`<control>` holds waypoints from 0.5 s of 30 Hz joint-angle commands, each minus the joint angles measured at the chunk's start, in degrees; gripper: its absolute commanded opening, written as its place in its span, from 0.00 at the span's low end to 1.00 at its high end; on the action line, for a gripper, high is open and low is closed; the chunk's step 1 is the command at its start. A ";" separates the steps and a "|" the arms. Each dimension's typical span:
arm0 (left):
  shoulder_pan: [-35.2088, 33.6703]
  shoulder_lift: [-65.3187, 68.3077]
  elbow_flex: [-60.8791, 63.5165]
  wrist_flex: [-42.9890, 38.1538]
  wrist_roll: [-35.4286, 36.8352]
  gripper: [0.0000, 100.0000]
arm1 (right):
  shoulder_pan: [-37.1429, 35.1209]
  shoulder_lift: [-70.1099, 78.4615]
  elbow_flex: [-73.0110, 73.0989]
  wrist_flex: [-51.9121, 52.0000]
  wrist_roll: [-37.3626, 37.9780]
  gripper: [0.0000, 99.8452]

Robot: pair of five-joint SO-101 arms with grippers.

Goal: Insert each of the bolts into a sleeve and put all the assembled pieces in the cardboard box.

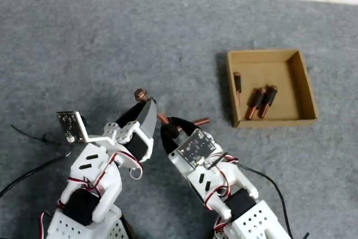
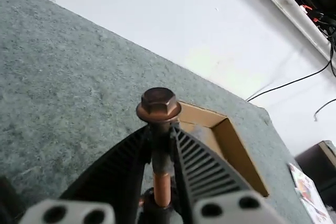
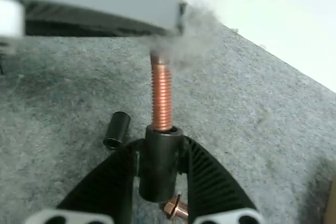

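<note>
My left gripper [image 1: 144, 102] [image 2: 160, 131] is shut on a copper bolt [image 2: 159, 104], just below its hex head. The bolt's threaded end [image 3: 161, 95] sits in the mouth of a black sleeve [image 3: 159, 166], on which my right gripper [image 3: 160, 148] [image 1: 169, 129] is shut. Both grippers meet above the carpet, left of the cardboard box [image 1: 271, 55]. Three assembled pieces [image 1: 256, 103] lie inside the box. A loose bolt [image 1: 201, 121] [image 3: 176, 208] lies on the carpet by my right gripper. A spare black sleeve [image 3: 116, 129] lies on the carpet close by.
Grey carpet [image 1: 112, 43] covers the table, with open room at the back and left. The box [image 2: 223, 129] stands beyond the bolt in the left wrist view. Black cables [image 1: 31, 138] trail at the left front, beside the arm bases.
</note>
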 commanded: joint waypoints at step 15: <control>0.84 -0.31 4.97 0.44 -0.53 0.01 | 0.48 -1.19 8.04 -1.63 0.44 0.00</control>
